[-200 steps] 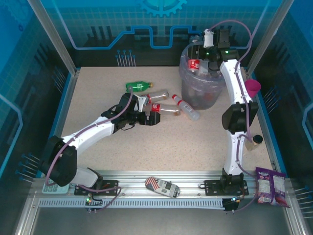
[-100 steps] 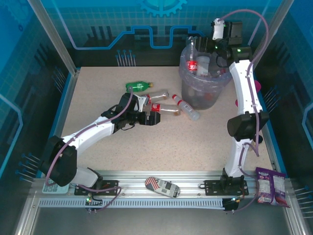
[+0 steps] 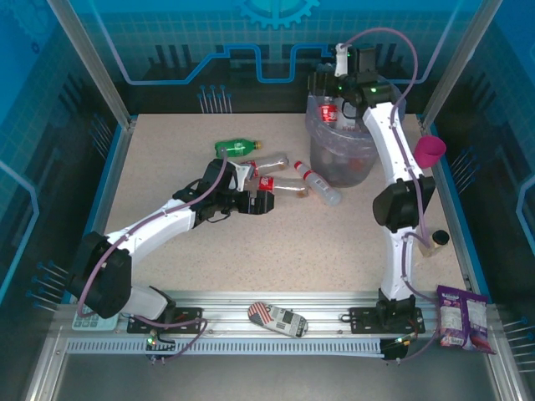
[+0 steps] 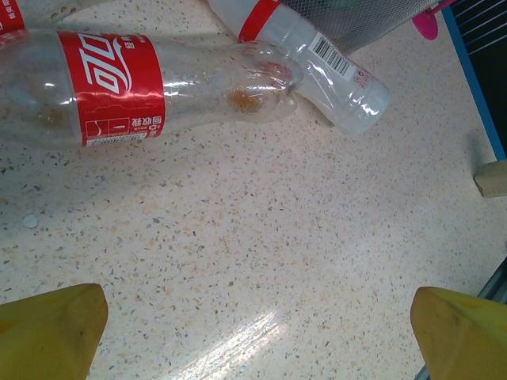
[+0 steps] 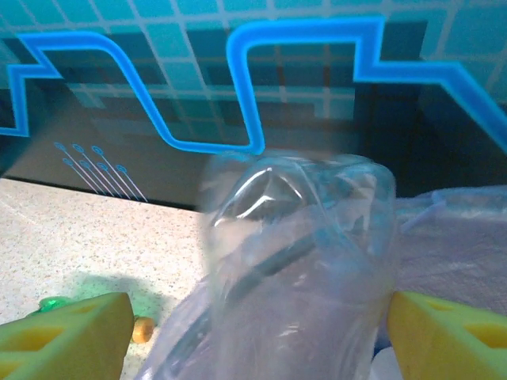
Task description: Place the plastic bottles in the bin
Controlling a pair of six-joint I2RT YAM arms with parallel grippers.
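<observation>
The right gripper [image 3: 333, 100] is up over the bin [image 3: 316, 134], at the far right of the table [image 3: 167, 167]. Its two yellow fingers [image 5: 63, 332] are open around a clear bottle [image 5: 293, 253], so it has no hold on it yet. From above, this bottle shows a red label and stands in the bin, with its end sticking up above the lilac bag [image 5: 455, 214]. So the step now looks like a grasp: the fingers are closing in on the bottle. The next move, I think, is for the fingers to close on the bottle. The left gripper [image 3: 261, 203] is low over the table near the middle. Its fingers [image 4: 47, 324] are wide apart and there is nothing between them. Just past it lies a bottle with a red label [image 4: 111, 87], flat on its side, and another clear bottle [image 4: 317, 55] lies by the foot of the bin. A green bottle [image 3: 234, 148] lies farther back and to the left. The left gripper will likely need to reach forward, line up across the red-label bottle and close on it. A pink cup [image 3: 430, 149] sits at the right edge and is not a bottle.
</observation>
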